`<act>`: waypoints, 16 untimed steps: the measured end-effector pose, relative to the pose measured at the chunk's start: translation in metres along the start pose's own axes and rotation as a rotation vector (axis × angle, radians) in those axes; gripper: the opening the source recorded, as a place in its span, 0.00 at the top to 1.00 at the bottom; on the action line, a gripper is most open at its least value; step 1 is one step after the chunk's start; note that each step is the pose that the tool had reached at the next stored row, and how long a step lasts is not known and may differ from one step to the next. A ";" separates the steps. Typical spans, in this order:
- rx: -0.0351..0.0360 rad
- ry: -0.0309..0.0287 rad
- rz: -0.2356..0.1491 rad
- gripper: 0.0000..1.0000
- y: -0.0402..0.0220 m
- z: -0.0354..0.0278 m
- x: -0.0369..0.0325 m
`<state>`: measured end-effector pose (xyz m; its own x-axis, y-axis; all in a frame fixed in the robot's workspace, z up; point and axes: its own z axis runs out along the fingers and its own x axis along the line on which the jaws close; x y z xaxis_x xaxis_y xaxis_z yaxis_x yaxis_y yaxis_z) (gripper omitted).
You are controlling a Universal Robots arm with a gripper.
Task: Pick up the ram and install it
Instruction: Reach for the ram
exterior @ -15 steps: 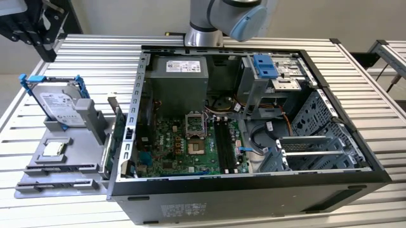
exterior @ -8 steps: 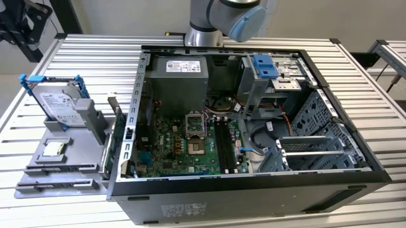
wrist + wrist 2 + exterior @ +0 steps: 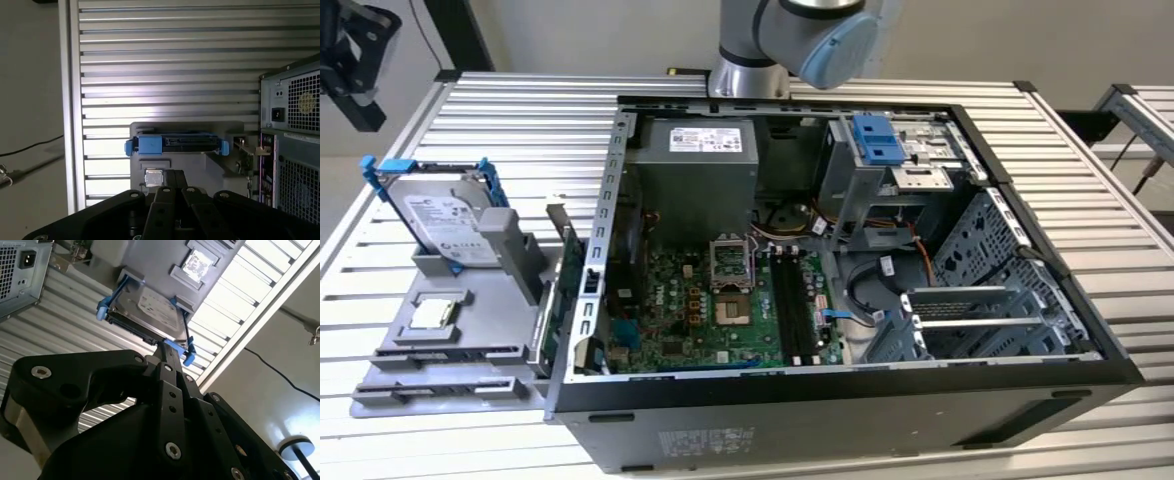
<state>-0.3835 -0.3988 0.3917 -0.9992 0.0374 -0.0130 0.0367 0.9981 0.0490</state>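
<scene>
When reading the first wrist view, treat the gripper (image 3: 169,173) as clenched: jaws pressed together, nothing held. Note the aim toward the grey parts holder (image 3: 210,167) on the slatted table (image 3: 175,60), with the hard drive (image 3: 190,142) in its blue bracket (image 3: 150,145) directly ahead and the CPU (image 3: 154,177) close by the tip. Confirm the same aim in the second wrist view.

Locate the ram (image 3: 550,318) in the exterior view: at the holder's near end, standing on one long edge, in the long slots in front of the CPU. Allow for little doubt here, given clear separation from the green expansion card.

Take the long axis as running left to right in the exterior view, roughly across the memory slots (image 3: 787,300) on the motherboard (image 3: 680,300). Read that axis as running roughly crosswise to the direction away from the arm (image 3: 781,45) at the table's far edge, so presenting a broad face rather than an end to the gripper.

Place the ram to the near side of the hard drive, off the gripper's line and well apart from it. Judge the offset as mainly toward the table's near edge, plus a descent. Regard pick-up as not begun, and the memory slots as apparently unfilled, without certainty.
</scene>
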 end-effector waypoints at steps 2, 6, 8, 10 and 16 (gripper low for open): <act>0.0000 0.0000 0.000 1.00 -0.0001 0.0000 0.0042; 0.0000 0.0000 0.000 1.00 -0.0004 0.0000 0.0051; 0.0000 0.0009 0.000 1.00 -0.0044 0.0001 0.0041; 0.0002 0.0061 0.000 1.00 -0.0108 0.0001 0.0009; 0.0002 0.0081 0.000 1.00 -0.0356 -0.0001 -0.0011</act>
<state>-0.3838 -0.4344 0.3901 -0.9993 0.0373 -0.0049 0.0370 0.9981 0.0488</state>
